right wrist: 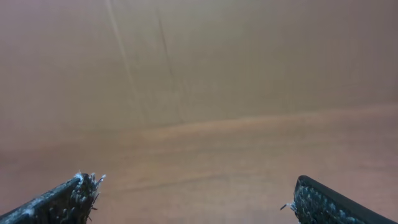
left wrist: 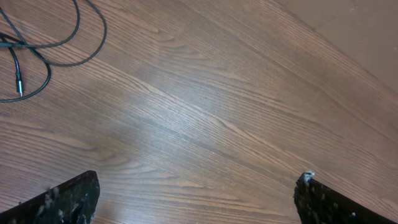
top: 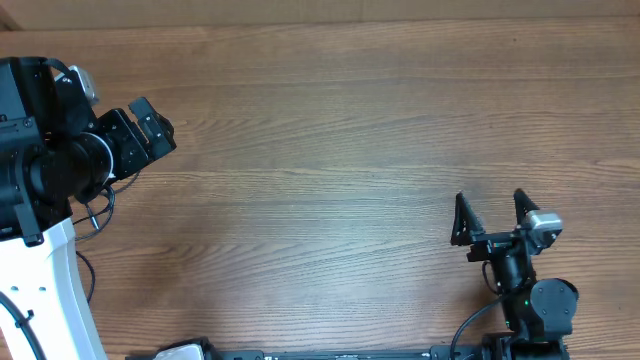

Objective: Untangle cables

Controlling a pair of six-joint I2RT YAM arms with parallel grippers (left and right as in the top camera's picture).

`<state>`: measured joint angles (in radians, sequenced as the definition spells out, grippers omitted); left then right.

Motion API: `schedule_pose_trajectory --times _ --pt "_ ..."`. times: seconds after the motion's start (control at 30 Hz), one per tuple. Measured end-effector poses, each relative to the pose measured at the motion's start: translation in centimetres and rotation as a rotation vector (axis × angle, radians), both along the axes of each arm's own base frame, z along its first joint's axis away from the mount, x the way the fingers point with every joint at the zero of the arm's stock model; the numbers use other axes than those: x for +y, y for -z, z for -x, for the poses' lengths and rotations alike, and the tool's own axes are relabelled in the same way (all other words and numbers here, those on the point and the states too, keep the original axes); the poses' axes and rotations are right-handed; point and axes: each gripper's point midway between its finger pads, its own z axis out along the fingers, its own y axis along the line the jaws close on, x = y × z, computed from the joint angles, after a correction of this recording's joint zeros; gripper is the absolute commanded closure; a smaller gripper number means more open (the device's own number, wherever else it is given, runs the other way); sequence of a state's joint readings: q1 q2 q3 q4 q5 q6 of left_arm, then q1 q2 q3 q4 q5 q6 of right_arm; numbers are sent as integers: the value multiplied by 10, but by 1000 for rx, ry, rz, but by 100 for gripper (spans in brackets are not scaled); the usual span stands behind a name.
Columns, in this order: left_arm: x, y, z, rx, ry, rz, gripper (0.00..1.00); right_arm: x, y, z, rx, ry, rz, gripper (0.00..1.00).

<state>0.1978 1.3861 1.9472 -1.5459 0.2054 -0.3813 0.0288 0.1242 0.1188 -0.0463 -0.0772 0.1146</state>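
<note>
I look down on the brown wooden desk [top: 330, 150] through my cameras.

My left pincer [top: 150, 125] hangs near the left edge of the desk. In its own camera, the left pincer [left wrist: 196, 190] is spread wide. One dark finger sits in each bottom corner of that view, with only bare wood between them. It is not pinching anything.

My right pincer [top: 492, 215] is near the right end of the desk, close to the edge where its arm stands. From above, its two black fingers [top: 463, 218] point up like a wide letter V. In its own camera, the right pincer [right wrist: 196, 190] is spread wide too, with nothing between the tips. That view is blurry, and I can make out only brown wood and a plain tan surface beyond its edge there.

The cables [left wrist: 104, 31] lie flat on the desk. I see them best in the left wrist view, up in the top left corner. They are thin black cords in loose round loops that cross over each other. One cord ends in a small plug [left wrist: 18, 79] with a shiny tip. The cables are well apart from the left pincer and do not touch it.

From above, a thin black loop peeks out under the left arm by the left edge of the desk. It is one of these cables.
</note>
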Motion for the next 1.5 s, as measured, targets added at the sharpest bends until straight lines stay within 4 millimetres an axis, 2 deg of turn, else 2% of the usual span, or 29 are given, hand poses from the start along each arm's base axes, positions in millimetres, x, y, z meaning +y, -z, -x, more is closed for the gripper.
schedule_pose_trajectory --times 0.03,0.3,0.6,1.5 --pt "0 0 0 0 0 0 0 0 10 0 17 1 4 0" --pt "0 0 0 0 0 0 0 0 44 2 86 -1 12 0" --pt "0 0 0 0 0 0 0 0 35 4 45 -1 11 0" --pt "0 0 0 0 0 0 1 0 35 4 45 -2 11 0"
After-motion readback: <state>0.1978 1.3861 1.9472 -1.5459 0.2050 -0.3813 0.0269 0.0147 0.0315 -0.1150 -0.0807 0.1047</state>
